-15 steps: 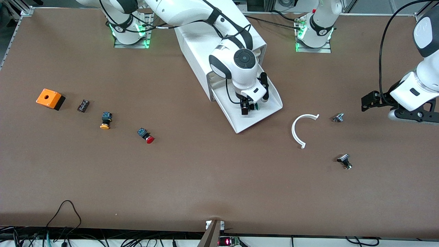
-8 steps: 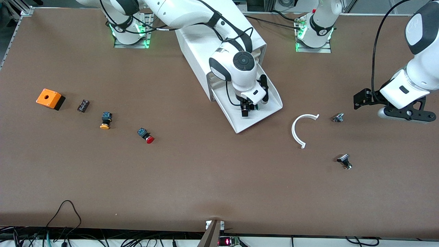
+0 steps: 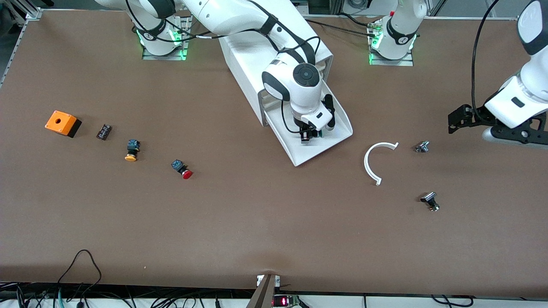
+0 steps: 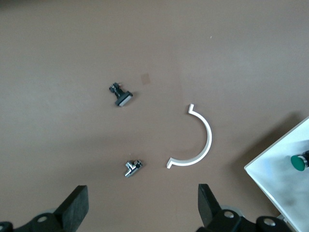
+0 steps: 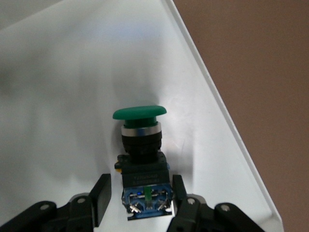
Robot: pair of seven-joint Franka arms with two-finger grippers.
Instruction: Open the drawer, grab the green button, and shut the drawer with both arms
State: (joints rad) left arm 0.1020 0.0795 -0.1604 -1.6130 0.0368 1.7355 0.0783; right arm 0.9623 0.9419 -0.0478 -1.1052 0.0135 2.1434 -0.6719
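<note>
Drawer (image 3: 327, 143) is pulled out of the cabinet (image 3: 252, 60), its tray open toward the front camera; step one looks done.

Button (image 5: 141, 154) lies on its side in the tray, near the front wall toward the front camera. Green cap points away from the right wrist, blue terminal end toward it.

Right pincer (image 3: 309, 135) is down in the tray, straddling the button body. Fingers (image 5: 101, 198) sit just beside the black-and-blue block on each side, narrowly open, a sliver of white showing at either side. Judgement: closing on the square body because the flat faces give a surer grip than the round cap. Not yet gripped.

Left pincer (image 4: 142, 205) hangs wide open over bare tabletop (image 3: 257, 222) toward the left arm's end, beside the white arc (image 3: 376, 161). This arm waits, likely kept clear of the tray until the drawer needs pushing shut.
</note>
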